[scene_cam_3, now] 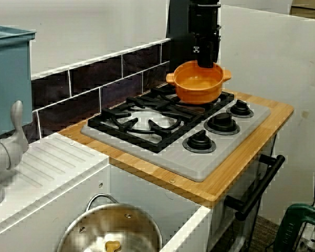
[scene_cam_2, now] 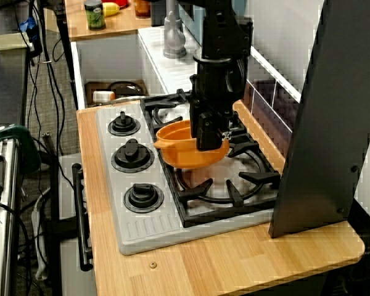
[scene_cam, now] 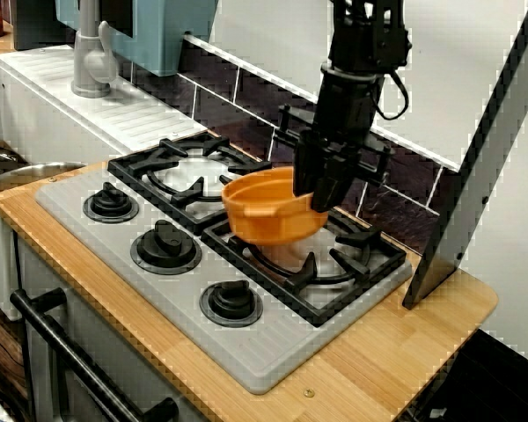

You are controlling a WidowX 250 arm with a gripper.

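An orange pot (scene_cam: pixel 266 215) with two small side handles hangs just above the right-hand burner grate (scene_cam: pixel 352 264) of a grey stove top (scene_cam: pixel 273 352). My black gripper (scene_cam: pixel 321 189) comes straight down and is shut on the pot's far rim, one finger inside and one outside. The pot tips slightly toward the sink end. In the high side view the gripper (scene_cam_2: pixel 208 139) covers the back of the pot (scene_cam_2: pixel 180 153). From the sink end, the pot (scene_cam_3: pixel 198 84) looks empty, and the gripper (scene_cam_3: pixel 206 62) pinches its rim.
Three black knobs (scene_cam: pixel 165 246) line the stove's front. The left burner grate (scene_cam: pixel 189 171) is bare. A dark slanted panel (scene_cam: pixel 475 176) stands on the wooden counter (scene_cam: pixel 378 352) at the right. A grey faucet (scene_cam: pixel 92 61) and a sink with a steel pot (scene_cam_3: pixel 113 231) lie left.
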